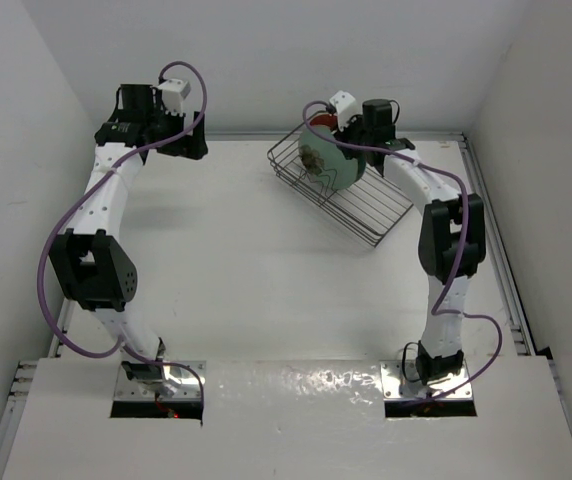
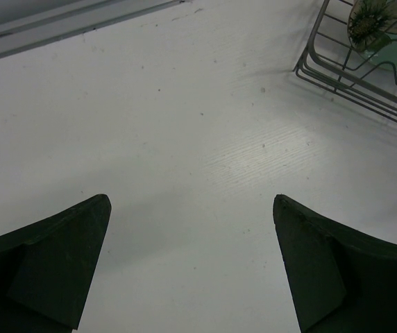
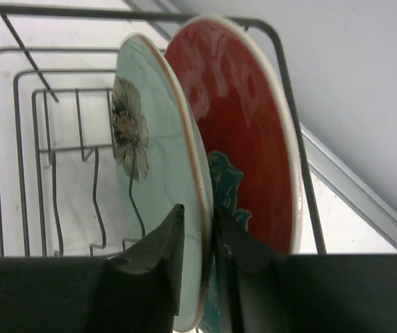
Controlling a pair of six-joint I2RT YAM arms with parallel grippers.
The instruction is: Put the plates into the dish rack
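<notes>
Both plates stand on edge at one end of the dark wire dish rack (image 1: pixel 366 215) at the back right. The mint green plate (image 3: pixel 157 139) with its brown flower stands in front of the red plate (image 3: pixel 254 139) with the teal flower. My right gripper (image 3: pixel 200 208) straddles the mint plate's rim with its jaws slightly open. One finger lies against the back of the rim and a thin gap shows at the other finger. My left gripper (image 2: pixel 191 208) hovers wide open over bare table at the back left (image 1: pixel 191 145), holding nothing.
The rack (image 2: pixel 337 76) sits askew near the back wall, its long empty part running toward the right edge. Several wavy dividers (image 3: pixel 94 201) stand in it. A raised rail (image 1: pixel 496 250) borders the table on the right.
</notes>
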